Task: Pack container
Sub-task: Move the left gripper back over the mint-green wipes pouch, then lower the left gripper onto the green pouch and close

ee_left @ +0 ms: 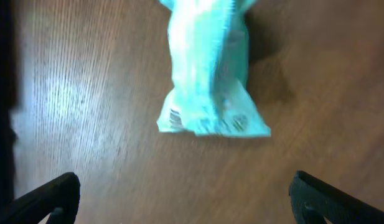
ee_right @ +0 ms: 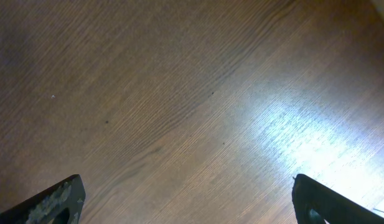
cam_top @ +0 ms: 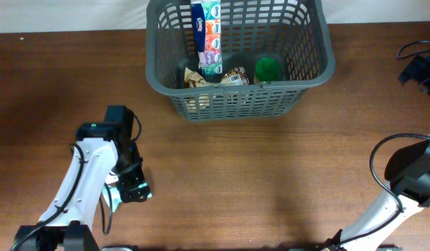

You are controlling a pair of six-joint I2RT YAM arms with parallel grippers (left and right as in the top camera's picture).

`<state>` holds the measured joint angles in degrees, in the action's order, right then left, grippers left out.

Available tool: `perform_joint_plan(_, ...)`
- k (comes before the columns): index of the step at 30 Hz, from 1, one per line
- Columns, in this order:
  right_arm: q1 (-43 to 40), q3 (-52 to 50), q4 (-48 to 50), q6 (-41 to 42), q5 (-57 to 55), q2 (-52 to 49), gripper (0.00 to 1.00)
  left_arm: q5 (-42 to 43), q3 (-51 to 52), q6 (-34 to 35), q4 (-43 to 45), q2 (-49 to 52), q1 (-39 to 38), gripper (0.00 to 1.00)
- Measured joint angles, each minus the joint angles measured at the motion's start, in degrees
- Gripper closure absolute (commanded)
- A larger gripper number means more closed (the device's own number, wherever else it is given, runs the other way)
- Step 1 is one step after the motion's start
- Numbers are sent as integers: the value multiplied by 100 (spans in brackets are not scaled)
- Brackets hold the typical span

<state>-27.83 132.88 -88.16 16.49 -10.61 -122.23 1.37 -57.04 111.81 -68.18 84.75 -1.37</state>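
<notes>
The dark grey slotted container stands at the back middle of the table. It holds a tall tissue pack, a brown snack packet and a green-lidded jar. My left gripper is open over the near left of the table. A teal plastic packet lies flat on the wood just ahead of its fingers, which do not touch it. In the overhead view only a teal sliver shows beside the gripper. My right gripper is open over bare wood at the right edge.
Black cables and my right gripper are at the far right edge. The right arm stands at the near right corner.
</notes>
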Motion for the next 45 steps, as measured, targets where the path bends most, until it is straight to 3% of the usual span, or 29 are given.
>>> perform_joint_plan(15, 0, 0, 2, 2, 2, 0, 1, -564, 413, 76, 234, 0, 2, 1)
perform_joint_plan(25, 0, 0, 2, 4, 2, 0, 1, -732, 573, 144, 1163, -2, 37, 1)
perform_joint_plan(35, 0, 0, 2, 0, 0, 0, 1, -546, 1558, 160, 1405, 0, 909, 1)
perform_joint_plan(45, 0, 0, 2, 4, 0, 0, 1, -527, 1613, 48, 1716, 0, 1093, 1)
